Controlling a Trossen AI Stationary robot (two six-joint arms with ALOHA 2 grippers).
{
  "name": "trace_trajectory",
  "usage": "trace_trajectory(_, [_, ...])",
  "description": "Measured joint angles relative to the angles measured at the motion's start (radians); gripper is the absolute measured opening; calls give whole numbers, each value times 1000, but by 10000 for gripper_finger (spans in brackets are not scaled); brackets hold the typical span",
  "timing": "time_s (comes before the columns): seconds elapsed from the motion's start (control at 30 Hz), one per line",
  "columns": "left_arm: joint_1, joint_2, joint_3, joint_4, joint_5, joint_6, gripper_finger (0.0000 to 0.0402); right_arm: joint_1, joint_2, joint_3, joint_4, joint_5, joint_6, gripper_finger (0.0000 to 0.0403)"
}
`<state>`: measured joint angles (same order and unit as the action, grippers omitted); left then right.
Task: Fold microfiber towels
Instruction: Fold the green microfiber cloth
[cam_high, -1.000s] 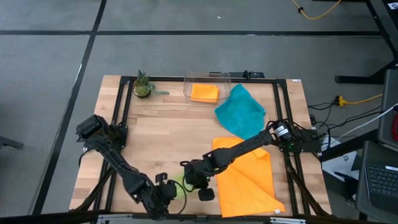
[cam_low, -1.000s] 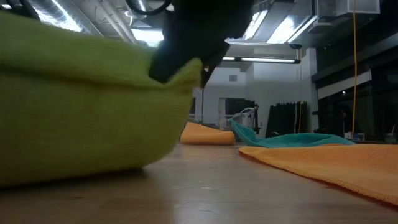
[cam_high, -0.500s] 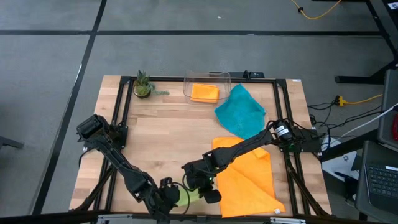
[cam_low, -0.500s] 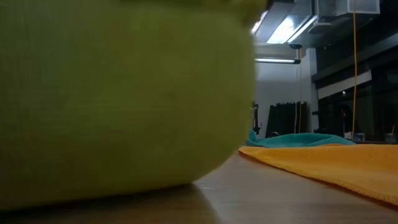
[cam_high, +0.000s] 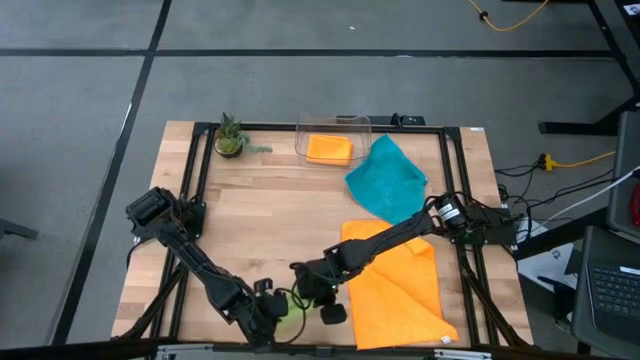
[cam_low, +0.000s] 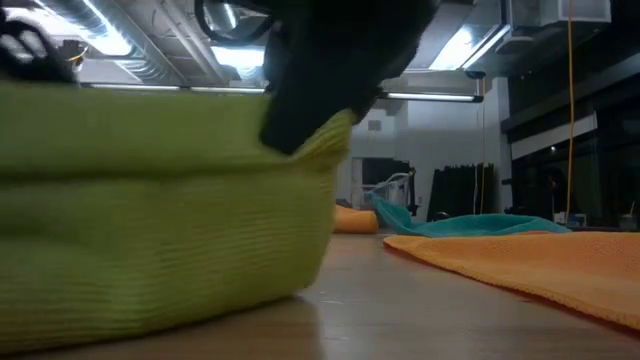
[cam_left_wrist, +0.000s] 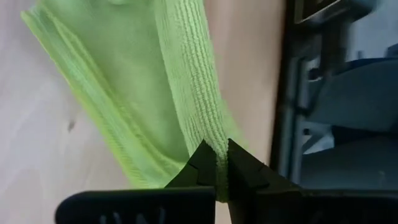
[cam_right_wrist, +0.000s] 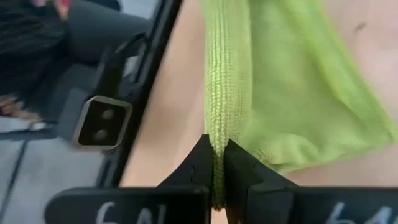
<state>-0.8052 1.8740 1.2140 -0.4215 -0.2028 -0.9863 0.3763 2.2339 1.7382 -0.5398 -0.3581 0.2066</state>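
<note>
Lime green towel (cam_left_wrist: 186, 93) stretched between left pincer (cam_left_wrist: 216, 163) and right pincer (cam_right_wrist: 214, 163), both clamped on its edge

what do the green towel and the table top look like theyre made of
Lime green towel: soft knitted microfiber by the look, matte, with fine ribbed rows and a stitched edge; both grippers pinch it. Table top: apparently wood, pale planks with visible grain and seams, smooth with a slight sheen.

Lime green towel (cam_high: 292, 306) held up by both grippers at table's near edge.
</note>
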Motion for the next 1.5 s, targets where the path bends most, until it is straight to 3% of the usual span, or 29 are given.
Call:
trace_trajectory(0.27, [-4,0,-30,9,1,-27,3,-3,3,-1,39,190,-4,16])
trace_trajectory(0.67, [-7,0,-30,7,21,-28,3,-4,90,2,135,256,-5,16])
trace_trajectory(0.87, [-9,0,-30,-28,67,-113,4,-5,93,3,141,272,-1,16])
trace_trajectory(1.0, [-12,0,-30,-63,60,-163,27,-5,95,2,151,275,1,16])
trace_trajectory(1.27, [-19,-1,-30,-65,89,-146,110,-6,95,2,144,277,25,16])
trace_trajectory(1.4, [-23,-4,-30,-61,86,-148,120,-6,95,2,145,278,25,17])
trace_trajectory(1.5, [-27,-7,-30,-60,152,-179,117,-6,96,2,146,277,25,22])
